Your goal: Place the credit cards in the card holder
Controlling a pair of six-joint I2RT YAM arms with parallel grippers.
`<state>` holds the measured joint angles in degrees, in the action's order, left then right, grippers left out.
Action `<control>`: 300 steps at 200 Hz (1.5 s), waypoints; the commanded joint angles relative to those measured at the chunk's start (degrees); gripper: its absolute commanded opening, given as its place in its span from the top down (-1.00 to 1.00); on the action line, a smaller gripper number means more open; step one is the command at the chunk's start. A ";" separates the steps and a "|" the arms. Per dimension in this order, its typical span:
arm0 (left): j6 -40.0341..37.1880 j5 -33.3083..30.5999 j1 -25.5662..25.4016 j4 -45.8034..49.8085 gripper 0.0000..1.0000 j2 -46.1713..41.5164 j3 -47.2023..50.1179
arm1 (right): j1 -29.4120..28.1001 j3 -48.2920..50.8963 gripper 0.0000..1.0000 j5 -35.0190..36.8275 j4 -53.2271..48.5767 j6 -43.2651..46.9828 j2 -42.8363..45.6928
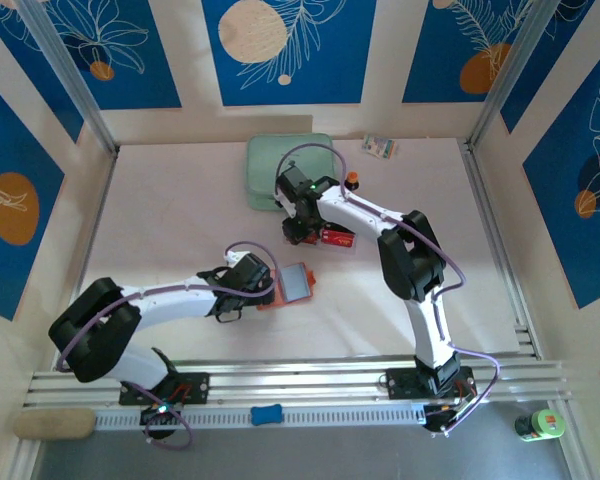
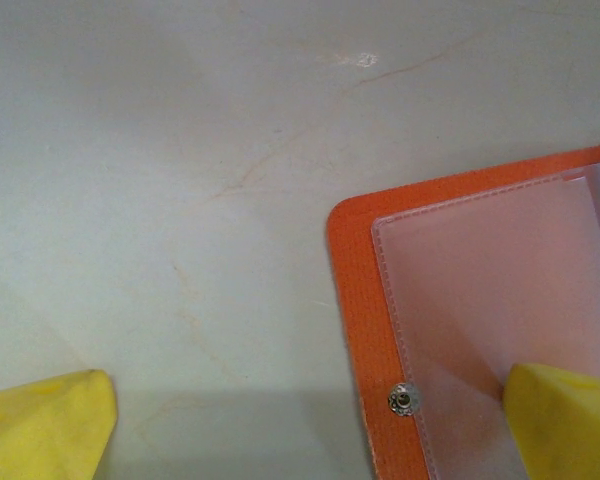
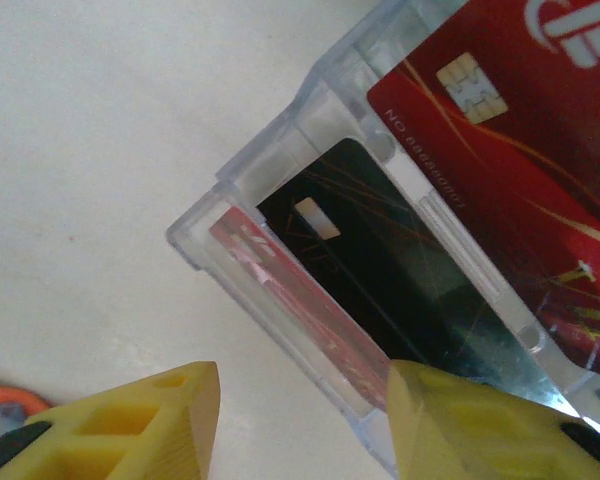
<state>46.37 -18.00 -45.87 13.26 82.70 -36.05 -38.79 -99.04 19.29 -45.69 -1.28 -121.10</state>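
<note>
The orange card holder (image 1: 298,283) lies open on the table, its greyish inner pocket (image 2: 490,290) up and its small snap (image 2: 404,399) near the edge. My left gripper (image 1: 268,292) is open at the holder's left edge (image 2: 305,435); one yellow fingertip (image 2: 565,420) is over the pocket, the other (image 2: 40,425) over bare table. The credit cards sit in a clear plastic case (image 1: 335,238): a red card (image 3: 520,150), a black card (image 3: 380,250) and another red card (image 3: 300,290) seen through the case wall. My right gripper (image 1: 302,230) is open at the case's corner (image 3: 305,425), one fingertip (image 3: 470,425) overlapping the case.
A mint-green pouch (image 1: 288,170) lies behind the right gripper. A small packet (image 1: 380,147) and a small orange-topped object (image 1: 352,180) sit at the back. A blue item (image 1: 266,413), a green can (image 1: 540,424) and a beige pad (image 1: 52,423) lie beyond the front rail.
</note>
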 commanded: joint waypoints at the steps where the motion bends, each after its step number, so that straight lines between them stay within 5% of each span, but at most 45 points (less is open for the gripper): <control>1: -0.75 1.23 0.36 -2.59 -0.99 0.76 -0.77 | -0.63 -1.18 0.10 2.15 -0.29 1.69 -1.26; 27: -0.84 1.14 0.38 -2.84 -0.99 0.87 -0.77 | -0.95 0.28 0.22 2.54 0.05 2.07 -0.58; 176: -0.90 1.73 0.36 -3.79 -0.99 1.68 -0.62 | -1.56 2.32 0.16 9.00 6.05 12.46 1.64; 300: -0.75 1.84 0.34 -4.38 -0.99 1.85 -0.36 | -1.60 7.17 0.21 6.83 7.11 10.95 0.77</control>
<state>46.35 -18.06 -45.87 12.86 83.00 -36.05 -40.38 -93.58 27.18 -38.20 10.31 -120.14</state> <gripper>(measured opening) 0.996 0.403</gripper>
